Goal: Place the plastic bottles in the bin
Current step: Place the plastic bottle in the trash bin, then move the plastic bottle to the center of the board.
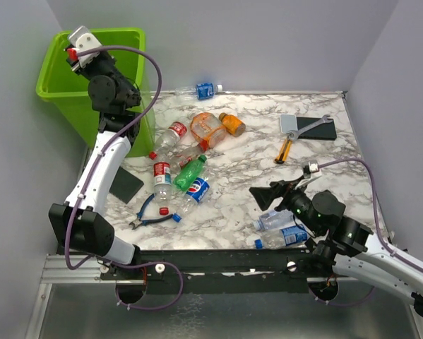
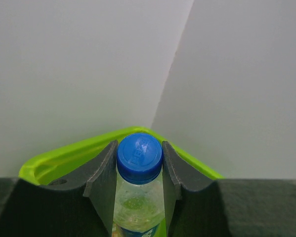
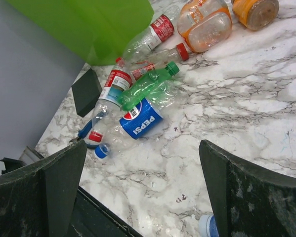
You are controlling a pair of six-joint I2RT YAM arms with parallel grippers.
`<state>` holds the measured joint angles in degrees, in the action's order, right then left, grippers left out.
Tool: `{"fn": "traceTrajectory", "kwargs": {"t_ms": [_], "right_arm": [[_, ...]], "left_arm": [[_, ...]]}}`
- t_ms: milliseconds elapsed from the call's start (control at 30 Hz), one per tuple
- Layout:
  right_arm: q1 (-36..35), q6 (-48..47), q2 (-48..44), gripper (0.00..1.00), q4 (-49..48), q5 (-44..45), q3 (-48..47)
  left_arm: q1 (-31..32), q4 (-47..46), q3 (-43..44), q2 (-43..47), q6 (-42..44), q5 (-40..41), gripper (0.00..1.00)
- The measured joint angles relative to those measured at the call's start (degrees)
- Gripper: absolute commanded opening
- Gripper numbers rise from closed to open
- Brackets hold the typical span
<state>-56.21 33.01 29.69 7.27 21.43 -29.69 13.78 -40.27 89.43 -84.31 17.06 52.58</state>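
From above, the bin [image 1: 59, 88] stands at the far left corner of the desk, and the left gripper [image 1: 80, 42] is high over its mouth. A heap of bottles [image 1: 183, 166] lies on the left half of the desk. A single bottle [image 1: 205, 90] lies at the far edge, and two more bottles [image 1: 278, 227] lie at the near edge, just beside the right arm. The right gripper [image 1: 267, 192] hangs low over the marble toward the near edge, jaws wide apart and holding nothing. Blue-handled pliers [image 1: 151, 215] lie near the near left corner.

In the left wrist view, the left fingers [image 2: 104, 182] are closed on a clear bottle [image 2: 138, 202], just under its blue cap. The green rim of the bin shows behind it.

In the right wrist view, the right fingers [image 3: 49, 187] stand wide with marble between them. Beyond them, a Pepsi bottle [image 3: 140, 121] lies touching a green bottle [image 3: 148, 86]. A black pad [image 3: 86, 91] lies near the foot of the bin.
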Motion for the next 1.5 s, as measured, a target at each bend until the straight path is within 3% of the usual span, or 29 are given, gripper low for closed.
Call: {"fn": "traceTrajectory", "kwargs": {"t_ms": [200, 467, 667, 700, 767, 833, 867, 1200, 1400, 1500], "right_arm": [[0.0, 0.5, -3.9, 1.0, 2.2, 1.2, 1.8], [0.0, 0.4, -5.7, 1.0, 6.2, 4.6, 1.7], [0.0, 0.4, -6.5, 1.0, 8.2, 5.4, 1.6], [0.0, 0.4, -6.6, 1.0, 8.5, 5.4, 1.6], [0.0, 0.4, -6.6, 1.0, 9.1, 5.8, 1.6], [0.0, 0.4, -6.6, 1.0, 9.5, 6.1, 1.6], [0.0, 0.4, -6.6, 1.0, 9.6, 6.2, 1.5], [0.0, 0.3, -5.7, 1.0, 11.2, 8.0, -0.7], [0.0, 1.4, -0.1, 0.99, 14.4, 12.3, -4.1], [0.0, 2.5, 4.5, 0.99, 17.1, 14.8, -7.1]], "left_arm": [[-4.2, 5.4, -4.9, 0.1, -9.0, 0.6, 0.0], [-6.5, 27.3, 4.7, -1.3, -23.6, -8.5, 0.0], [-6.7, 37.1, 5.2, -3.0, -27.4, -10.7, 0.02], [-6.7, 38.4, 5.0, -3.4, -27.5, -10.9, 0.18], [-6.9, 41.0, 4.9, -4.1, -27.5, -11.3, 0.66], [-7.0, 43.2, 4.9, -4.4, -27.4, -12.2, 0.91], [-6.9, 43.7, 4.9, -4.4, -27.6, -12.6, 0.98], [-4.2, 46.5, 13.4, -3.2, -29.7, -16.5, 0.99], [11.6, 47.5, 15.5, 1.2, -26.9, -22.6, 0.99], [18.0, 48.7, 11.3, 3.3, -25.3, -28.1, 0.99]]}}
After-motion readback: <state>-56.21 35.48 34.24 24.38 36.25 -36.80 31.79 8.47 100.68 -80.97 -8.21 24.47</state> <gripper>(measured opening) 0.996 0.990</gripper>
